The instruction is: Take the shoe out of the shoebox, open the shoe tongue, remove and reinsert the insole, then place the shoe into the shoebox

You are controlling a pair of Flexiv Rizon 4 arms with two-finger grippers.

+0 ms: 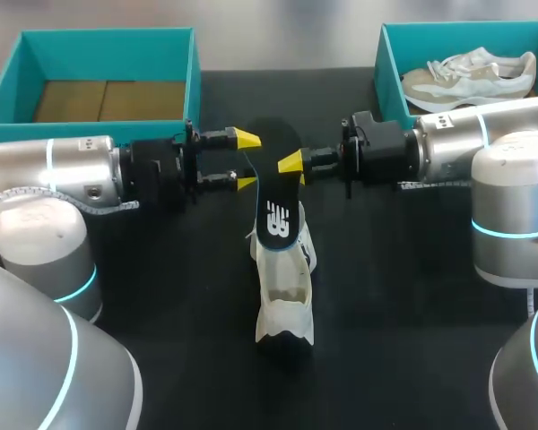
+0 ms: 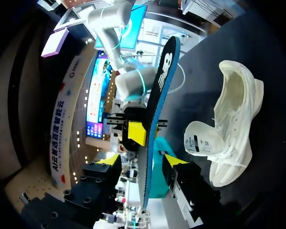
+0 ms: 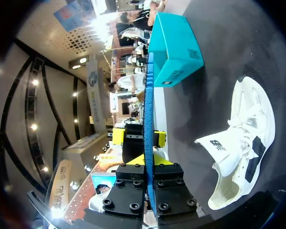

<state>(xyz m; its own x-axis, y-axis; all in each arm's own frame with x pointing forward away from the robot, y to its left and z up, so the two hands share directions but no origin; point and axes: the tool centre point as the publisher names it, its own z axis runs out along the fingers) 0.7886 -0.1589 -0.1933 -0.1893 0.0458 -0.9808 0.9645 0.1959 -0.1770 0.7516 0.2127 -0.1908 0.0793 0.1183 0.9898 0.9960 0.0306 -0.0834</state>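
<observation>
My right gripper [image 1: 293,163] is clamped on the black insole [image 1: 276,210], both fingers pressed flat against its faces near the far end. The insole is held roughly flat above the middle of the worktop [image 1: 161,296], its long axis running from the far edge toward the near edge.

My left gripper [image 1: 246,161] faces it from the other side with its fingers spread wide. They straddle the same stretch of insole, and I see gaps on both sides, so it has no hold.

The white shoe [image 1: 285,296] lies on the worktop toward the near edge from both grippers, upright on its sole. Its tongue is pulled open and its length is roughly in line with the insole. The insole's near end hangs over the far end of the shoe, and I can't tell whether it touches.

I judge reinsertion turns on that alignment: the insole has to tip down and travel nearward into the opening, and my right arm already has it.
</observation>
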